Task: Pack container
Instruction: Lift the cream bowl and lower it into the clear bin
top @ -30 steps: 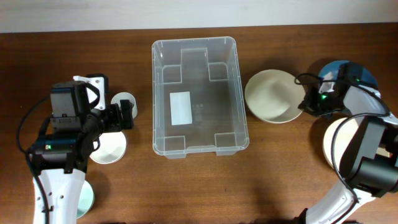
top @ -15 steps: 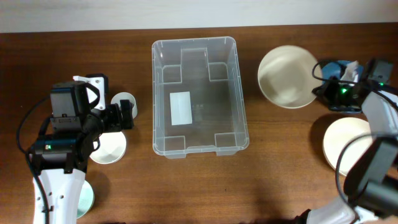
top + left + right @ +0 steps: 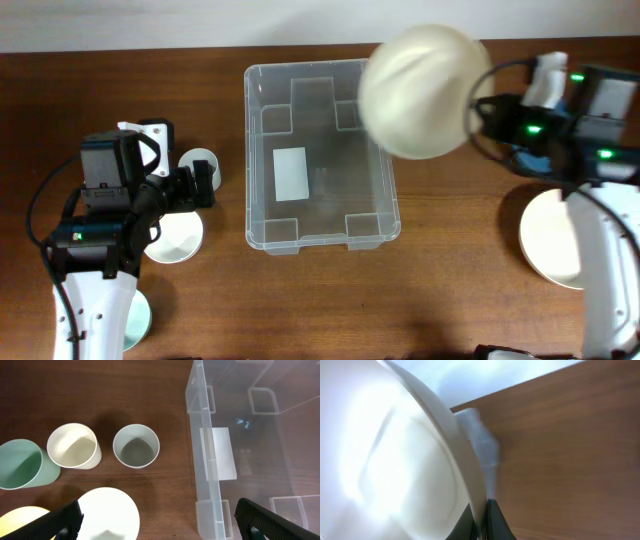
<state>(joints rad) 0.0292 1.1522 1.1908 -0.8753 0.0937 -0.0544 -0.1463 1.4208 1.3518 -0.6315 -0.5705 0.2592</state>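
Container (image 3: 330, 205), clear plastic with a white label (image 3: 290, 173) on its base, sits mid-table; a cream bowl (image 3: 418, 92) hangs tilted above its 1 o'clock corner, rim clamped between the fingers of the right gripper (image 3: 482, 516). At the container's 9 o'clock the left gripper (image 3: 160, 505) hovers, fingers wide apart, over a white plate (image 3: 107, 512) and a pale cup (image 3: 136, 446)

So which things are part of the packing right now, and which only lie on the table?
In use: clear container, cream bowl, right tool gripping it.
Idle for now: green cup, cream cup, white cup, white plate.
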